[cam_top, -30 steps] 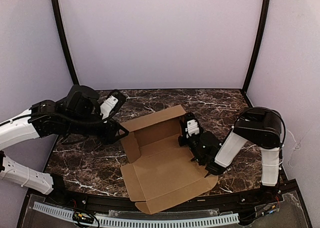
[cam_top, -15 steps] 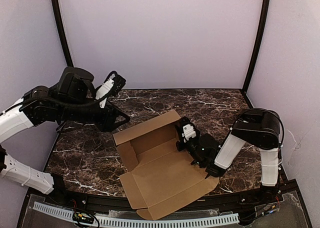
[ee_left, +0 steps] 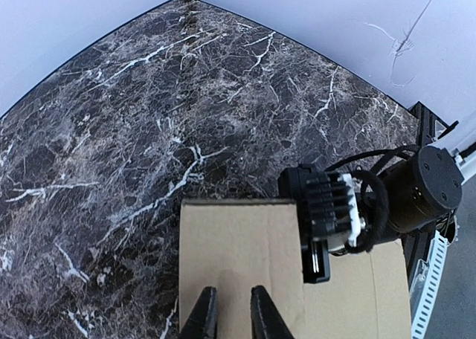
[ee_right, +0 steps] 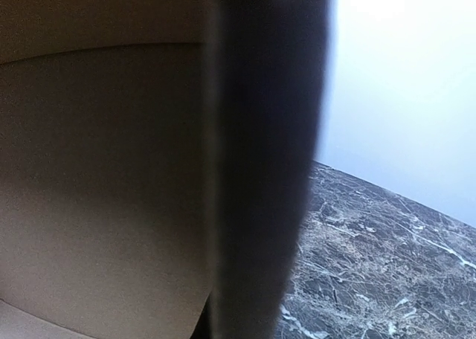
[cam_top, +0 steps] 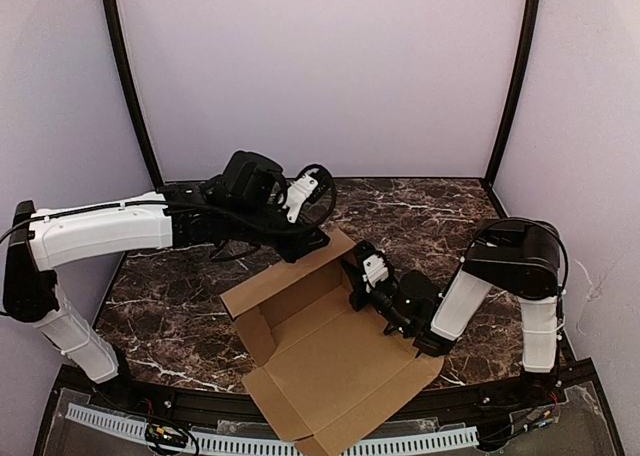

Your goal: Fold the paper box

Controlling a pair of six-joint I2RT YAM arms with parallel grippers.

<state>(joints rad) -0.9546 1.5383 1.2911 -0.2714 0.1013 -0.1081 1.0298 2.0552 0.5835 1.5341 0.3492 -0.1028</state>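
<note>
The paper box [cam_top: 330, 361] is a brown cardboard sheet lying open on the marble table, with its far flap and right wall raised. My left gripper [cam_top: 312, 244] hovers at the far flap's outer side. In the left wrist view its fingers [ee_left: 231, 298] stand a narrow gap apart over the flap [ee_left: 238, 242], holding nothing. My right gripper [cam_top: 358, 281] sits at the box's right wall and looks closed on it. In the right wrist view, cardboard [ee_right: 97, 168] fills the left half and a dark blurred finger [ee_right: 260, 168] stands against it.
The dark marble table [cam_top: 190, 296] is boxed in by lilac walls with black corner posts [cam_top: 130, 86]. The box's near flap overhangs the table's front edge [cam_top: 330, 438]. The right arm's wrist [ee_left: 349, 201] shows close beside the flap in the left wrist view.
My left arm has swung from the table's left side over to the far flap. The box has slid toward the near left and turned, moving with my right gripper.
</note>
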